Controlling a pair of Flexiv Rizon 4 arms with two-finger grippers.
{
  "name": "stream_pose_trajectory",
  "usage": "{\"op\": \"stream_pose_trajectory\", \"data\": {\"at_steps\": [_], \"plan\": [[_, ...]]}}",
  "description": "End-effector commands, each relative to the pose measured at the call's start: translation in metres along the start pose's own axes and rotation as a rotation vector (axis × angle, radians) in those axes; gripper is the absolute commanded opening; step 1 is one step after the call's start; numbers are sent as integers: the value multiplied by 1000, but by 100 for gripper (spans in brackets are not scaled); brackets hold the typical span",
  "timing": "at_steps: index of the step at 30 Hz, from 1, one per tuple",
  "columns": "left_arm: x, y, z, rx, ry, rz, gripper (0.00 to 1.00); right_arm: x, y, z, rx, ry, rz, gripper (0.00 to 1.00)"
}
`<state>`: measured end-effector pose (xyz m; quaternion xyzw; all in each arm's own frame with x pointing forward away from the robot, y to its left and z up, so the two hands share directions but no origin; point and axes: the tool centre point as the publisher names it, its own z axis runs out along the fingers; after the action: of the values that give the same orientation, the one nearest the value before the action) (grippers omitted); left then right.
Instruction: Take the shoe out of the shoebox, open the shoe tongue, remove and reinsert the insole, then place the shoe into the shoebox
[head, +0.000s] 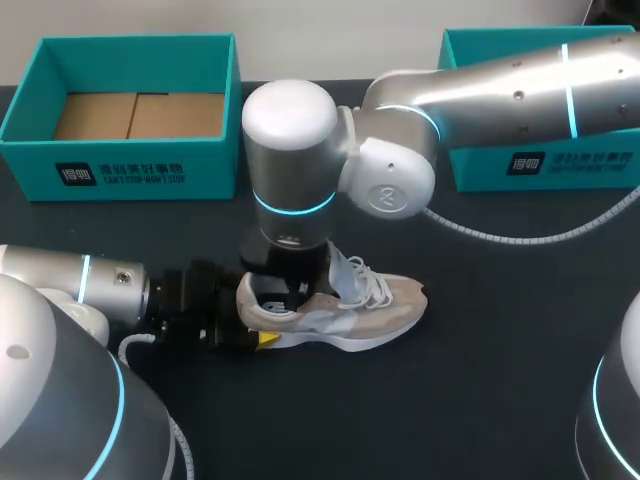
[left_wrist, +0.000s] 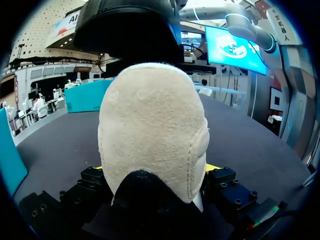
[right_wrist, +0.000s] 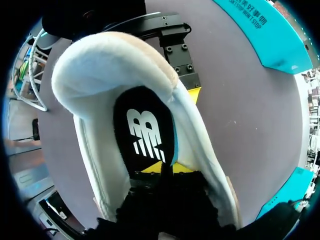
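Bright, even light falls from overhead. It lays a broad soft sheen on the silver shell of the right arm (head: 500, 95), while the matte dark table (head: 500, 380) shows no glare. The shoe (head: 340, 310) casts only a faint, narrow shadow. Its pale heel (left_wrist: 152, 125) is evenly lit and its collar (right_wrist: 100, 55) is almost white.

A robot lab or demonstration station: a silver left arm (head: 60, 285) and silver right arm (head: 500, 95) with glowing blue rings over a dark matte desk (head: 500, 380), an open teal cardboard shoebox (head: 130, 165) far left, another teal shoebox (head: 560, 165) far right.
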<state>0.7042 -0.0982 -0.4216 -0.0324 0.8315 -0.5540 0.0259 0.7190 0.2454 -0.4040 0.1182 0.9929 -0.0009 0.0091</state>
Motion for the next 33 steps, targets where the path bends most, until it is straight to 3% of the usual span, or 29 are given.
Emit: {"op": "stream_pose_trajectory", "data": {"at_steps": [1,19,33], "plan": [[2,1,2,-3,-2,1,0,12,-2,14,5,-28,26,0],[2,1,2,-3,-2,1,0,5,-24,-59,44,-180,102,0],[2,1,2,-3,-2,1,0,-6,-42,-84,33,-248,147,0]]}}
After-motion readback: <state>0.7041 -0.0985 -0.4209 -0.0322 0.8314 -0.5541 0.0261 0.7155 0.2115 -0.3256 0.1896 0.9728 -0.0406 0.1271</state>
